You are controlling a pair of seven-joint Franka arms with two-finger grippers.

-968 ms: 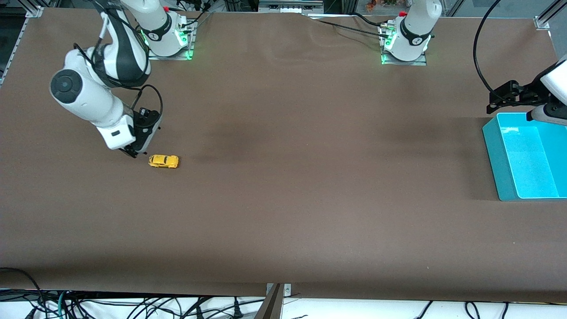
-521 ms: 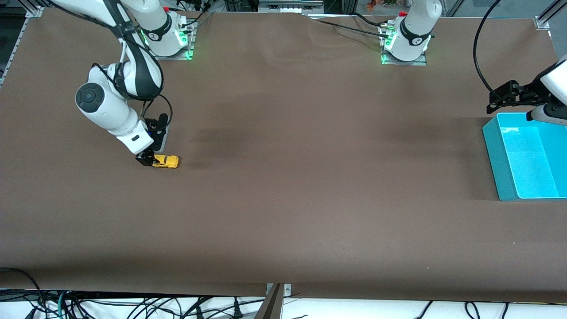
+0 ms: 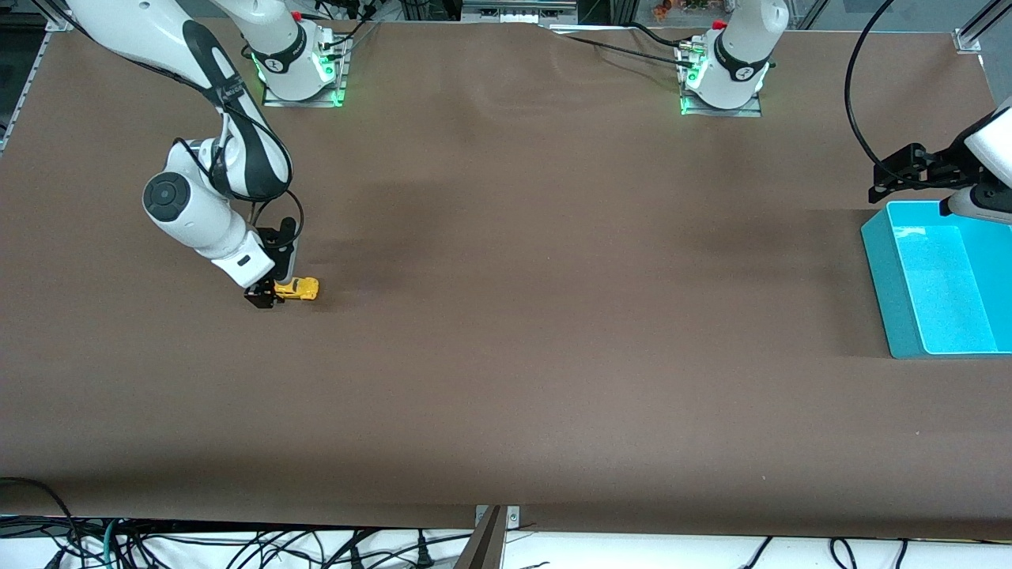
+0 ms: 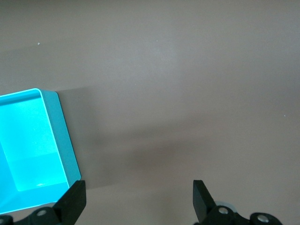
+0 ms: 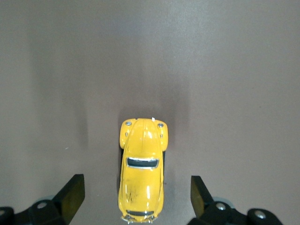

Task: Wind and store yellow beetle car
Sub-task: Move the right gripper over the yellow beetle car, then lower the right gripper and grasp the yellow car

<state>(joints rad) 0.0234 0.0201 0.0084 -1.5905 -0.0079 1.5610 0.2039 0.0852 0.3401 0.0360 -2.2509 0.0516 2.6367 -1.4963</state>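
The yellow beetle car (image 3: pixel 298 288) (image 5: pixel 142 170) stands on its wheels on the brown table toward the right arm's end. My right gripper (image 3: pixel 270 293) (image 5: pixel 137 198) is low over one end of the car, open, with one finger on each side of the body and a gap to both. Neither finger touches it. My left gripper (image 4: pixel 138 201) is open over the table beside the blue bin, with nothing between its fingers; the left arm waits there.
A blue bin (image 3: pixel 933 276) (image 4: pixel 33 145) with nothing in it stands at the left arm's end of the table. The brown table (image 3: pixel 553 332) stretches wide between the car and the bin.
The right gripper has swung from beside the car to over its end and come down, so the car now lies between its open fingers. The car and the left arm have not moved.
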